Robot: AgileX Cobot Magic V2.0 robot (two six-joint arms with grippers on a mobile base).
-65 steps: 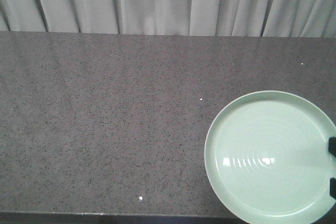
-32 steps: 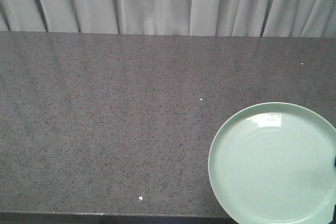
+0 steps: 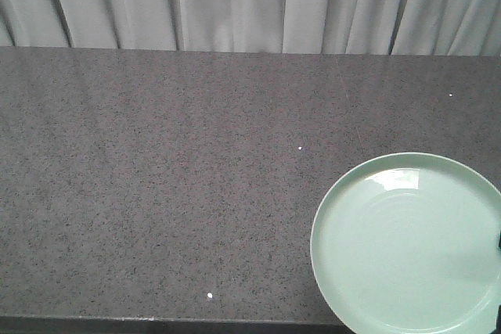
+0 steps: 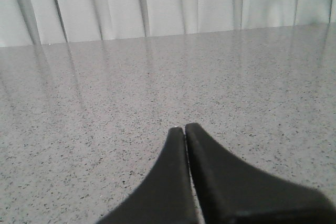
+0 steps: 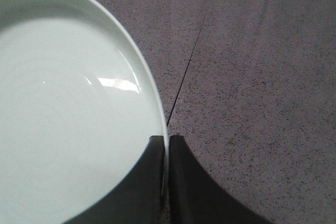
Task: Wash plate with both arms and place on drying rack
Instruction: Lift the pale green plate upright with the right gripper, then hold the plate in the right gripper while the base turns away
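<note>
The pale mint-green plate (image 3: 411,244) sits at the front right of the dark speckled counter (image 3: 156,185). In the right wrist view the plate (image 5: 68,103) fills the left side. My right gripper (image 5: 168,139) is shut on the plate's rim, one finger inside the rim and one outside. Only a sliver of that gripper (image 3: 499,242) shows in the front view, at the right edge. My left gripper (image 4: 185,128) is shut and empty, low over bare counter. The drying rack is out of view.
Pale curtains (image 3: 250,1) hang behind the counter's far edge. A thin seam (image 5: 189,66) runs across the counter beside the plate. The counter's front edge (image 3: 156,322) lies along the bottom of the front view.
Earlier the plate sat slightly higher in the front view with the gripper fingers showing at its right rim; it then shifted down and has been still for the last half second.
</note>
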